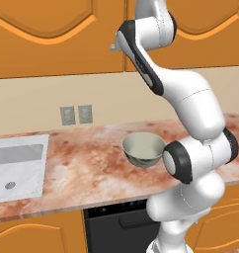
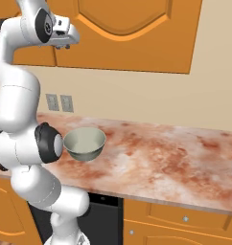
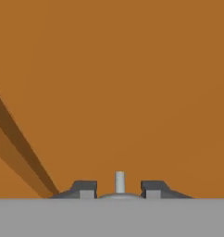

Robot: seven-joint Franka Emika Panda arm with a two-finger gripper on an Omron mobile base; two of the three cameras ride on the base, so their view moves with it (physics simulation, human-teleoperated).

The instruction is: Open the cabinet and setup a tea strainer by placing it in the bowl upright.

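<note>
A: Kitchen setting: a mottled reddish stone desk [image 1: 87,163] runs under a beige wall, with a white sink [image 1: 18,165] sunk into its left end and a dark appliance front below it. Nearest the robot's base sits the bowl [image 1: 143,148], upright on the desk and with nothing in it.

B: And further back?

A: Two wall sockets [image 1: 76,114], then above them the orange cabinet [image 2: 132,33], both doors shut. The arm reaches up to it, and the claw [image 3: 119,189] is pressed close to a door panel.

B: What has the claw got?

A: In the hand view its two dark tips stand either side of the small silver knob [image 3: 119,182], with a narrow gap on each side. So it's partly open, bracketing the knob; I can't tell that it grips it yet.

B: The tea strainer?

A: Can't be pointed to; I'd judge it's behind those doors.

B: So which step?

A: Opening the cabinet, right at the grasp. I reckon the next move needs the tips pinched onto the knob, then a pull outward along the door's swing, gently so the knob doesn't slip out
</note>
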